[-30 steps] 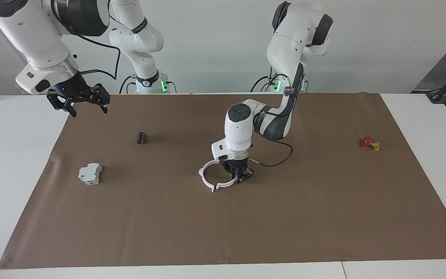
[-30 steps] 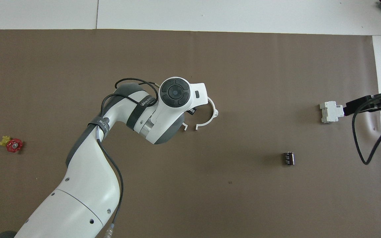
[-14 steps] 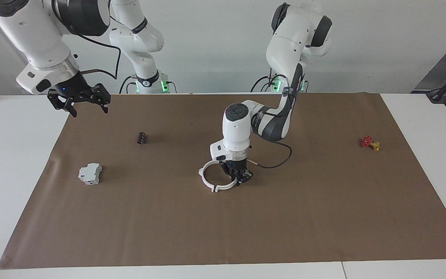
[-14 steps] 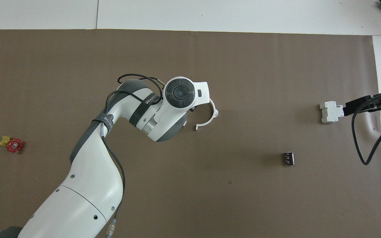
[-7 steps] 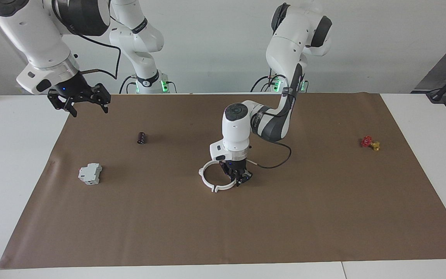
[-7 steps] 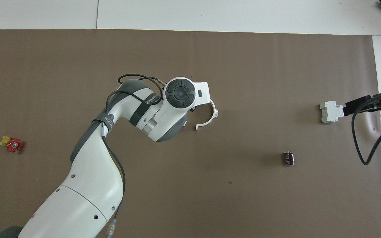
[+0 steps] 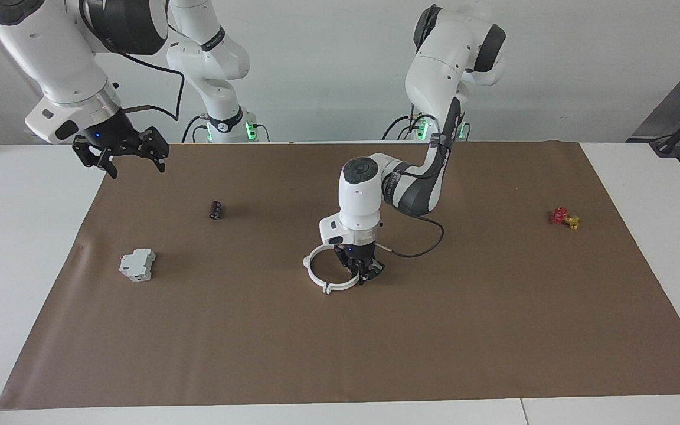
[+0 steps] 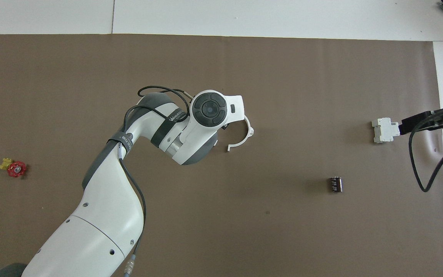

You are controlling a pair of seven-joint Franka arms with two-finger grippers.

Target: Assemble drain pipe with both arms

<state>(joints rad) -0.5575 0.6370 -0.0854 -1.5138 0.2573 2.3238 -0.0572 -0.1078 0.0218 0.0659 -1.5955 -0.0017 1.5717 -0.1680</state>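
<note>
The drain pipe lies mid-mat as two thin white half-ring arcs. The free arc (image 7: 311, 276) sits on the brown mat toward the right arm's end. The other arc (image 7: 345, 285) is pinched by my left gripper (image 7: 363, 276), shut on it and pointing straight down. The arcs' end tabs (image 7: 326, 288) almost meet, so together they look like a ring. From overhead only the free arc (image 8: 250, 132) shows, and the left wrist hides the held arc and the fingers. My right gripper (image 7: 120, 156) hangs open and empty, raised over the right arm's end of the mat.
A grey-white blocky box (image 7: 137, 264) and a small black cylinder (image 7: 216, 209) lie toward the right arm's end. A red and yellow valve (image 7: 564, 218) lies toward the left arm's end. The left arm's cable (image 7: 419, 251) loops beside its wrist.
The left gripper has slid its held arc a little toward the free arc, narrowing the gap at the tabs. In the last half second almost nothing moves. The right arm waits.
</note>
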